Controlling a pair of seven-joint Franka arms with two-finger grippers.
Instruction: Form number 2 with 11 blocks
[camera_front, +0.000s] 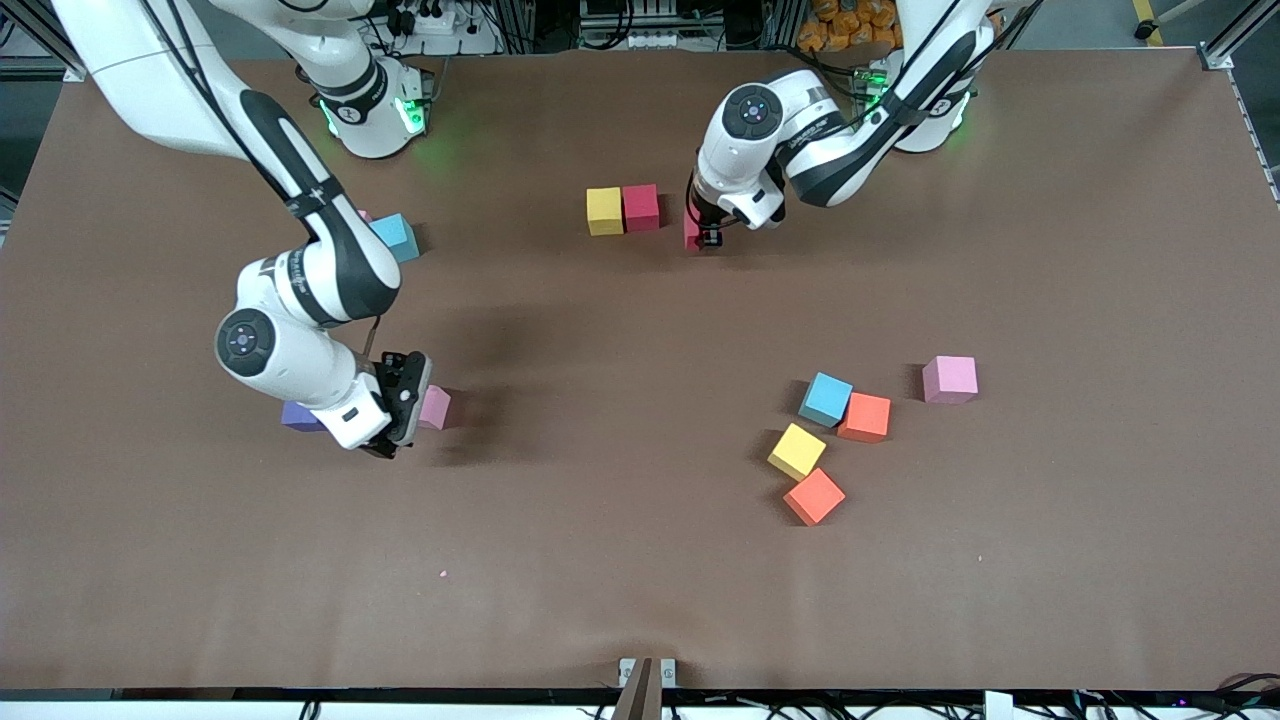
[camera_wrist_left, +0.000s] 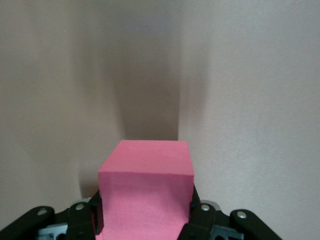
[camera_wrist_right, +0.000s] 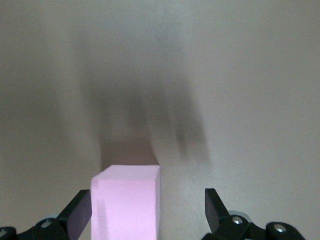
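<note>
- The brown table (camera_front: 640, 580) fills most of the front view, and the blocks sit on it in small groups.
- The right arm reaches down near the right arm's end of the table. The right gripper (camera_front: 400, 400) is low over a light pink block (camera_wrist_right: 127, 200), with its fingers (camera_wrist_right: 215, 207) spread wide, one on each side. One finger looks close to the block and the second one is clearly apart from it.
- The left arm bends down near the middle of the table. The left gripper (camera_front: 708, 232) squeezes a hot pink block (camera_wrist_left: 145, 195) between its fingers, just beside the red block.
- The start of the number 2 is a yellow block (camera_front: 604, 211) and a red block (camera_front: 641, 207), side by side and touching.
- A loose group lies nearer the front camera: a light blue block (camera_front: 826, 399), an orange block (camera_front: 865, 417), another yellow block (camera_front: 797, 451) and another orange block (camera_front: 814, 496).
- A pale pink block (camera_front: 950, 379) sits alone near that group.
- A purple block (camera_front: 298, 416) peeks out beside the right arm.
- Another light blue block (camera_front: 397, 236) sits closer to the right arm's base.
</note>
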